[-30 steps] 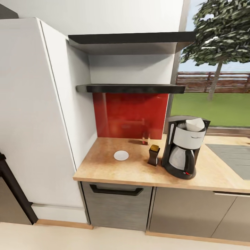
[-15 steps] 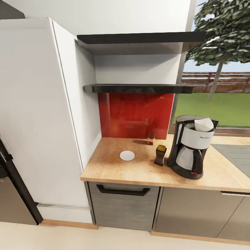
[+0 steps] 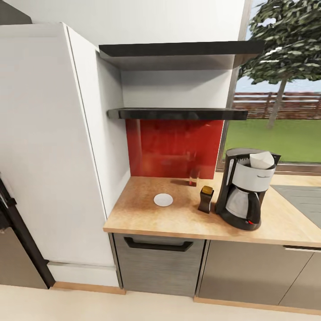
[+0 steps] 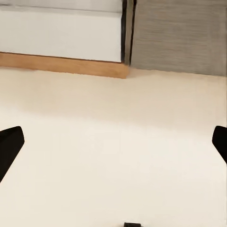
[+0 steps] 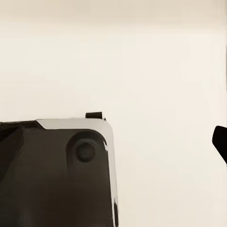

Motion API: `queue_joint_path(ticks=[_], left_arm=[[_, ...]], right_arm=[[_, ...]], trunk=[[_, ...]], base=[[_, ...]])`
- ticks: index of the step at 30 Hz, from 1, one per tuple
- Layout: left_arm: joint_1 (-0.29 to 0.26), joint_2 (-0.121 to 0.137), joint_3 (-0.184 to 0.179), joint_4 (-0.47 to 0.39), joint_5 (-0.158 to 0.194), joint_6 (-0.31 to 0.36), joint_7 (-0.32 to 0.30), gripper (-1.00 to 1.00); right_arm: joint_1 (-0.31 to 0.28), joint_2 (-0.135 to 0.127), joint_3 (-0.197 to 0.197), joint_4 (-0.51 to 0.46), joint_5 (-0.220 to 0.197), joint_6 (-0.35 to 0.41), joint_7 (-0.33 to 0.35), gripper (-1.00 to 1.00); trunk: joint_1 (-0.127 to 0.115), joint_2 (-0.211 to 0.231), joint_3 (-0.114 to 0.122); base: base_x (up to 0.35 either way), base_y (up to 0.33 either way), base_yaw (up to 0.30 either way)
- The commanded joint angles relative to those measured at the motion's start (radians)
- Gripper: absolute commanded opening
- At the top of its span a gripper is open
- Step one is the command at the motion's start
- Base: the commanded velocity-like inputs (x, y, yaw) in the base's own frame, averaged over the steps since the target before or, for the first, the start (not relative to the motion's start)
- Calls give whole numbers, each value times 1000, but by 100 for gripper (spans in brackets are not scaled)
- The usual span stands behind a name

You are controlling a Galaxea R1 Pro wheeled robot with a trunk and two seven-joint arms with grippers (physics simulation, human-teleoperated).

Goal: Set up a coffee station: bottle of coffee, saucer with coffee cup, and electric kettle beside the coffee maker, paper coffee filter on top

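Looking forward and down from the head camera, a wooden kitchen countertop runs beside a tall white cabinet, with a red backsplash behind it and two dark shelves above. A black and silver coffee maker stands on the countertop towards the window side, and a white paper coffee filter sits in its top. Just beside the coffee maker, on the cabinet side, stands a small dark bottle of coffee with a yellowish lid. A white round saucer lies flat on the countertop, apart from the bottle and nearer the cabinet. A small reddish item stands against the backsplash, too blurred to identify. A grey drawer front with a dark handle sits below the countertop. Through the window there is a tree, a fence and grass. In the left wrist view, the left gripper points at the pale floor with its two dark fingertips spread wide, holding nothing. In the right wrist view, one dark fingertip shows at the edge beside a dark part of the robot body, and I cannot tell whether this claw is released or clenched
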Motion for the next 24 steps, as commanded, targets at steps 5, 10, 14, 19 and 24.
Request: queue_joint_path(ticks=[5,10,14,19,24], left_arm=[[-91,-27,-50,-51,-8,29,-63,100],[-251,-57,-62,-92,-9,205,-182,100],[-379,-65,-64,-101,-9,331,-264,100],[-587,-75,-66,-105,-9,533,-310,100],[-840,-80,-138,-103,-8,796,-314,100]], right_arm=[[-1,1,-3,-113,17,-3,5,100],[-1,5,19,-254,47,-5,70,100],[-2,7,36,-372,50,-1,235,100],[-2,27,42,-587,48,18,386,100],[-58,97,43,-848,22,305,405,100]], trunk=[[0,-1,-1],[0,-1,-1],[0,-1,-1],[0,-1,-1],[0,-1,-1]], base=[[0,0,0],[0,0,0],[0,0,0],[0,0,0],[0,0,0]])
